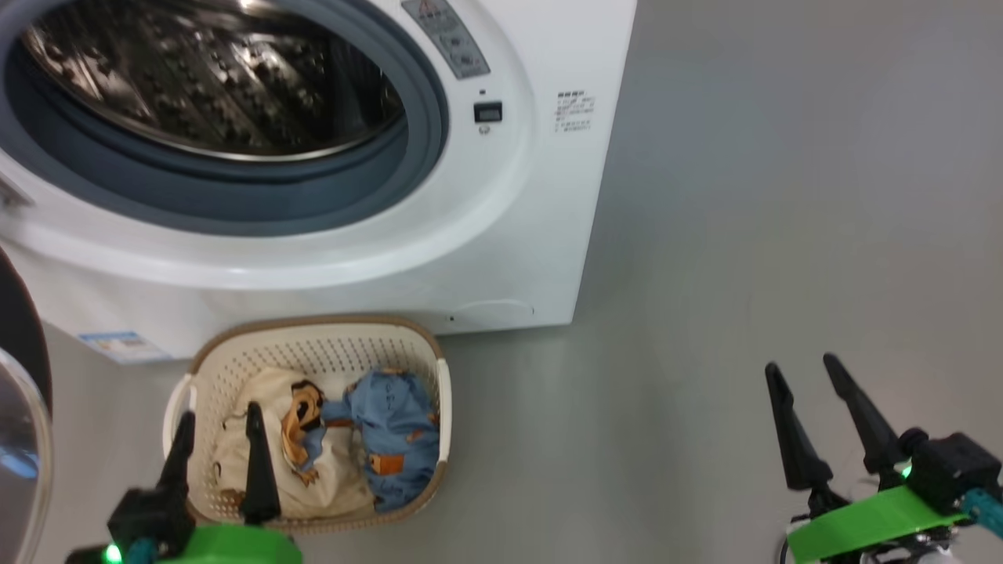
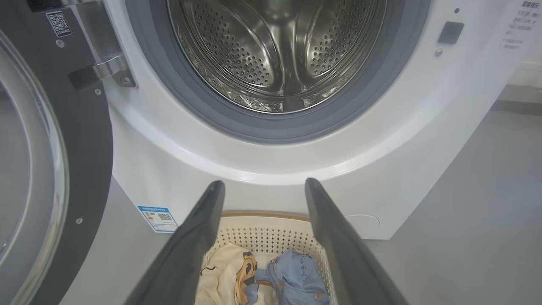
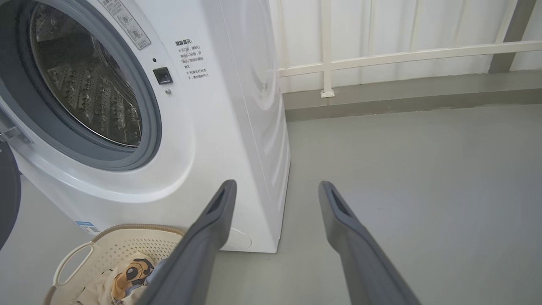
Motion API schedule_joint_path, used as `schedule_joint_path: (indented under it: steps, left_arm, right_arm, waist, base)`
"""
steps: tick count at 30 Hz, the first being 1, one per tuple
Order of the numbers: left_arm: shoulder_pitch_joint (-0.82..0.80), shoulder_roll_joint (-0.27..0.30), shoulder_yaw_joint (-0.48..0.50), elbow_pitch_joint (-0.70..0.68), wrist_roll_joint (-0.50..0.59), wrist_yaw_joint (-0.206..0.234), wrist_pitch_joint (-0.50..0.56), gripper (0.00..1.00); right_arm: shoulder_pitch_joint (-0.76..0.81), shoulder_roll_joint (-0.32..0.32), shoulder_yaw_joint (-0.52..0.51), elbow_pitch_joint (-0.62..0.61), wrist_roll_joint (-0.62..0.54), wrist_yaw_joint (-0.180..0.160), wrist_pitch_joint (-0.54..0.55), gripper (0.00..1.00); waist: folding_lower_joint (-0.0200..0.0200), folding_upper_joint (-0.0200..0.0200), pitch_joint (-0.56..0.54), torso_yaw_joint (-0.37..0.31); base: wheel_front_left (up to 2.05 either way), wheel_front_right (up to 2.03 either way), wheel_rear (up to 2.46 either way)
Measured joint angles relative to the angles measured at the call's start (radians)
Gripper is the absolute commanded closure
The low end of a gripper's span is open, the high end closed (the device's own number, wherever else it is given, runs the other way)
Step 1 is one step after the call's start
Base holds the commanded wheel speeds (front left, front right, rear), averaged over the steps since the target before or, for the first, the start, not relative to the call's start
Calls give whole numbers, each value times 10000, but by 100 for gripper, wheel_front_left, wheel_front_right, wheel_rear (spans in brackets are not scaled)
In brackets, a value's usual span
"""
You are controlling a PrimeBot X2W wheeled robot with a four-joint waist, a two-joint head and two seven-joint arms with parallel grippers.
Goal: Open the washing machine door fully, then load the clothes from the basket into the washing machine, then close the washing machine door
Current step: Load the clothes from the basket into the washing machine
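The washing machine (image 1: 517, 219) takes the upper left of the head view, and its door (image 2: 91, 161) stands swung open at the left edge. The basket (image 1: 313, 333) sits on the grey floor (image 1: 744, 235) just in front of the machine, lower left, with the clothes (image 1: 396, 435) inside it. The left hand (image 1: 219, 411) hovers over the basket, fingers spread, grasping nothing. The right hand (image 1: 801, 363), at the lower right, is released too, well apart from the basket.
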Motion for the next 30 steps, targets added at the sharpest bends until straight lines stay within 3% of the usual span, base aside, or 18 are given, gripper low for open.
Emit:
schedule_joint_path:
  steps: [9,30]
  left_arm:
    - [-1544,-86,10,727,35,-92,-6,0]
    - [-6030,115,265,4238,286,-527,-8,0]
  right_arm:
    - [-651,-240,4,-295,15,0,0,0]
    - [-1796,-627,-284,-1028,77,0,-2,0]
  waist:
    - [0,0,1239,67]
    - [0,0,4926,35]
  base:
    - [0,0,0]
    - [0,0,0]
